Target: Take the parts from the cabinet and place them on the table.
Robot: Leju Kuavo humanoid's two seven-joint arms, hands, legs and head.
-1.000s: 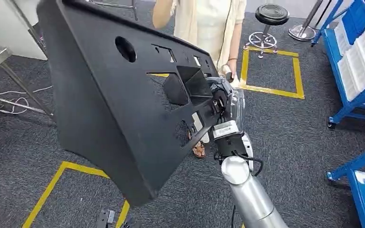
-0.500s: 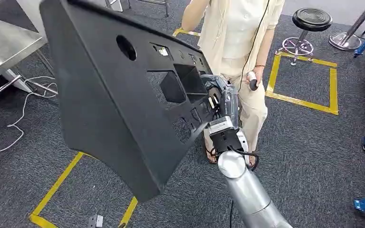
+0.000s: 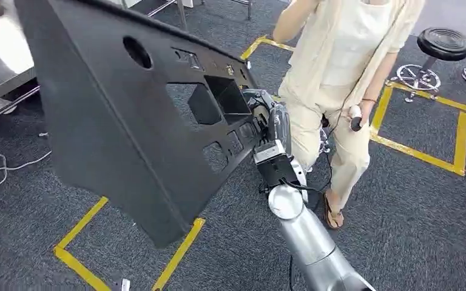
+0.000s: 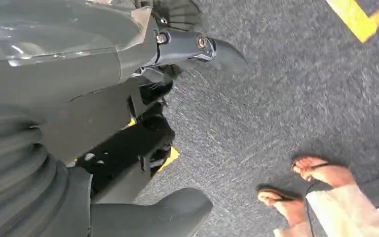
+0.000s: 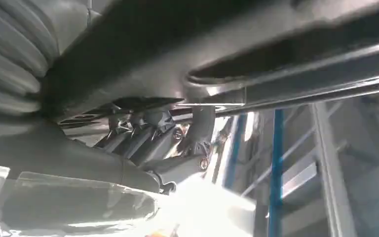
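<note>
Fingers of the right hand clamp the black plastic panel by its cutout edge, held tilted above the carpet beside the steel table, so the carry should stay slow and level; the left hand hangs empty, thumb and fingers apart.

A: Head view, logging. What is the right hand doing?

B: It grips the large black panel at its right edge, beside the rectangular cut-outs. The panel is held up off the floor, tilted, with a round hole near its top.

A: Surroundings?

B: A person in cream clothes stands just behind the hand, holding a small dark device. Yellow floor tape marks squares on the grey carpet. A black stool stands further back. A metal table is at the left, a white cable below it.
</note>
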